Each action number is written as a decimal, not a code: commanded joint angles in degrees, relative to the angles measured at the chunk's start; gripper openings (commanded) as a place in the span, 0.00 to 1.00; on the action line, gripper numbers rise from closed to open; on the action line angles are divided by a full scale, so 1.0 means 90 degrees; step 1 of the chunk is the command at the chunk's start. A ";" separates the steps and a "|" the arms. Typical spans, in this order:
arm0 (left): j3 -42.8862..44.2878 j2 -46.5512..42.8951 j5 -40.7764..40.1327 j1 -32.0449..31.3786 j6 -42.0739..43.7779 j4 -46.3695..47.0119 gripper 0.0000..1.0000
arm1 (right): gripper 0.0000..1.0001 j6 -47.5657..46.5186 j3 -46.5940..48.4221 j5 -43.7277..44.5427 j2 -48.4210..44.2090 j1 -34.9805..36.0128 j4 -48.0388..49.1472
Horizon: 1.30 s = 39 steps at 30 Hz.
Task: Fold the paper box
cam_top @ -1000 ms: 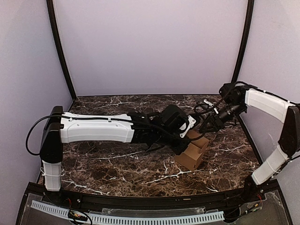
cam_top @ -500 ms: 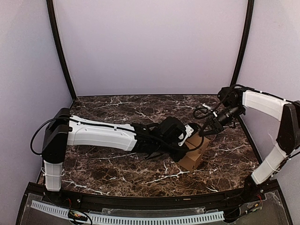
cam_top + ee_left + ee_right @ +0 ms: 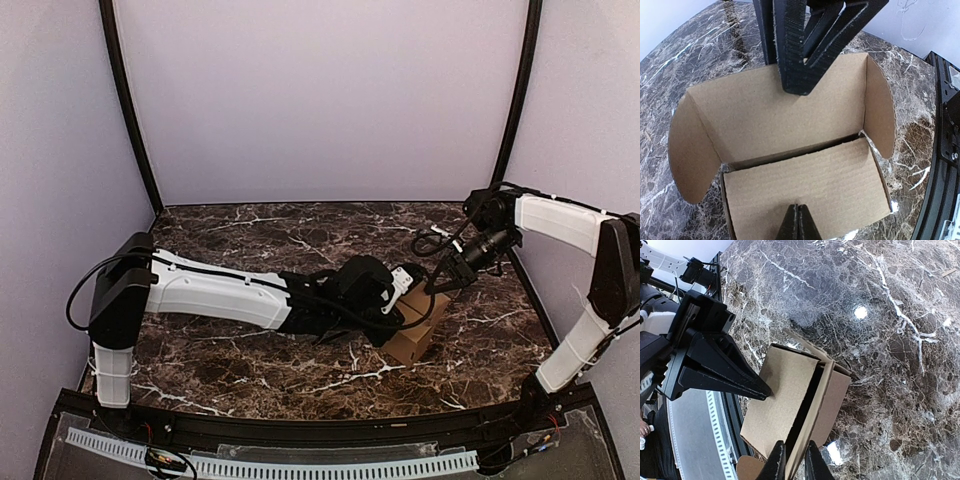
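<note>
Toward 4 o'clock, clenched left fingers are pinning the paper box flap; lid-grasping right fingers should be folding squarely.

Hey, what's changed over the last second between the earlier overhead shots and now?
The left gripper, shut, dropped lower and pushed in against the paper box. The right gripper came down toward the box and narrowed around one of its cardboard walls, apparently pinching it. The box stayed on about the same spot of the table, partly open as before.
</note>
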 commanded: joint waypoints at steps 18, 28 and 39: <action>-0.1014 -0.0315 -0.0117 -0.0130 0.1331 0.1019 0.01 | 0.08 0.0286 0.0005 -0.0528 0.0072 0.0031 0.0024; -0.0791 -0.0208 -0.0127 -0.0130 0.1641 0.0925 0.01 | 0.09 0.0477 -0.0009 -0.0459 -0.0014 0.0047 0.0133; -0.0686 -0.0523 -0.0183 -0.0130 0.1796 0.0827 0.01 | 0.17 0.0315 0.0246 -0.0283 -0.0482 0.0011 -0.0140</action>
